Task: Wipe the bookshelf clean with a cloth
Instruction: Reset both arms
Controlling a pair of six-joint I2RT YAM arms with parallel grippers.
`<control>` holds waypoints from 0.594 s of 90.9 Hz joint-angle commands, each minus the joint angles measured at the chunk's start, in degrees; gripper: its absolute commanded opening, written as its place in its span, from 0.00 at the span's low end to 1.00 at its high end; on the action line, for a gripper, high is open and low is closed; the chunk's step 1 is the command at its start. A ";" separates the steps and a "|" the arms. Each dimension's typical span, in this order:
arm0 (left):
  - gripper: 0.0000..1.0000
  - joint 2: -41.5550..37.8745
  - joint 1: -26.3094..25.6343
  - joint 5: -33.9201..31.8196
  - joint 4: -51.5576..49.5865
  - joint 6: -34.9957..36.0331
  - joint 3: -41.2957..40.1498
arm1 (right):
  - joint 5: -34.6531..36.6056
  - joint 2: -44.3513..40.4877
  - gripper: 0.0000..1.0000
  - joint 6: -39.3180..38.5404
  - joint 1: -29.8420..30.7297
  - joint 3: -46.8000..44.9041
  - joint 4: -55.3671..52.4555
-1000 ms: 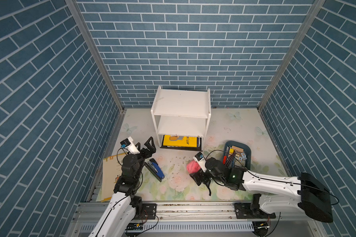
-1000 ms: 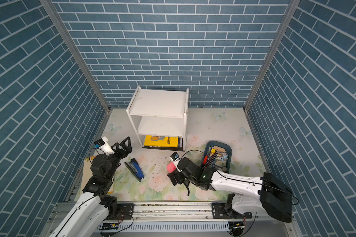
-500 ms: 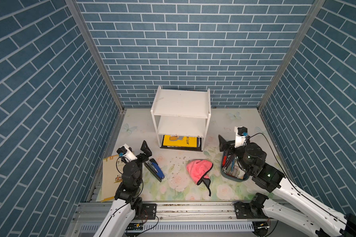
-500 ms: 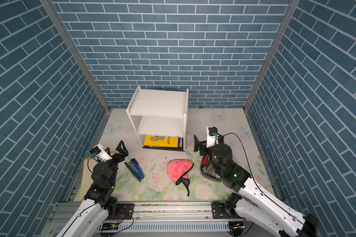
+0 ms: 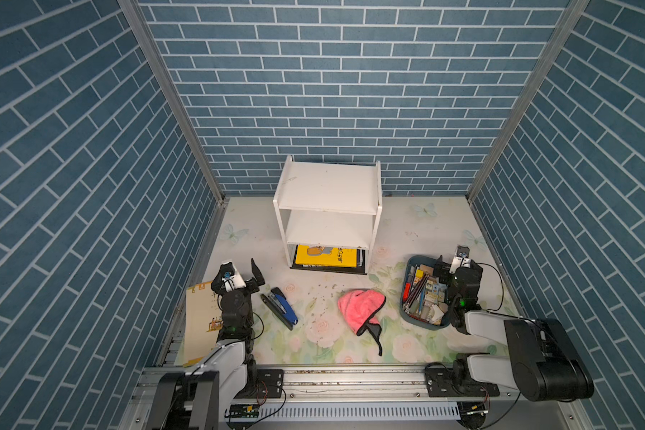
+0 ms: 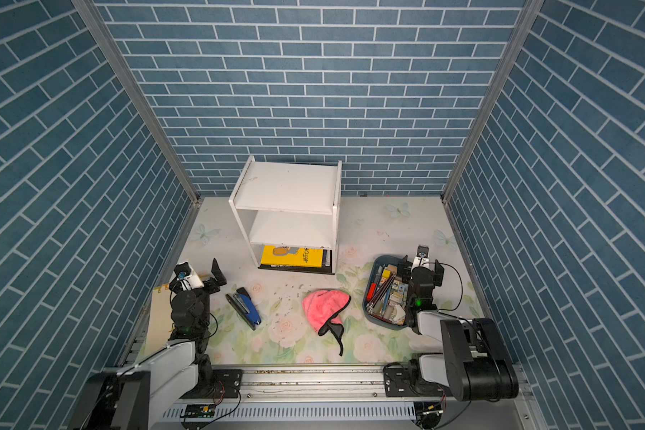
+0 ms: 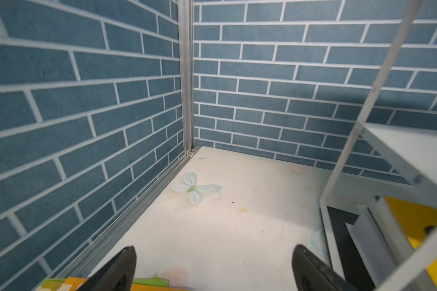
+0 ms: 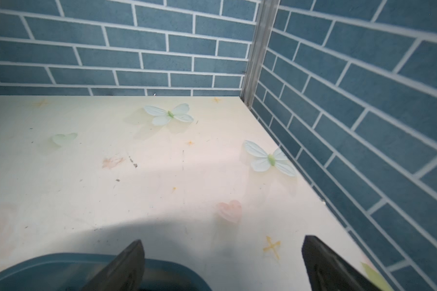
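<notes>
The white two-tier bookshelf [image 5: 328, 186] [image 6: 289, 186] stands at the back centre, and its side frame and a board [image 7: 399, 148] show in the left wrist view. The pink cloth [image 5: 358, 307] [image 6: 323, 303] lies crumpled on the table in front of it, black strap trailing forward, with neither gripper touching it. My left gripper [image 5: 239, 275] [image 6: 202, 277] [image 7: 213, 264] hovers open and empty at the front left, beside the shelf. Over the far end of the bin, my right gripper [image 5: 458, 268] [image 6: 421, 268] [image 8: 222, 262] is open and empty.
A blue stapler [image 5: 280, 307] lies between the left arm and the cloth. The dark blue bin [image 5: 406, 286] [image 8: 61, 264] of stationery sits right of the cloth. A yellow book [image 5: 326, 257] lies under the shelf. A tan book [image 5: 200, 320] lies under the left arm. Crumbs [image 5: 324, 294] dot the table.
The right arm swung away from the cloth to the right and folded back over the bin. The left arm drew back a little. The cloth now lies uncovered.
</notes>
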 commanded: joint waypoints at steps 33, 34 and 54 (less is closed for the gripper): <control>1.00 22.54 -0.63 4.25 22.34 -0.61 3.58 | -3.48 10.06 1.00 -1.32 0.17 -1.19 21.01; 1.00 22.73 -1.02 3.66 21.29 -0.45 4.20 | -3.78 9.96 1.00 -1.38 0.23 -1.00 20.53; 1.00 23.78 -5.10 -0.47 9.34 3.65 11.20 | -5.52 10.16 1.00 -1.45 -0.23 -0.11 19.12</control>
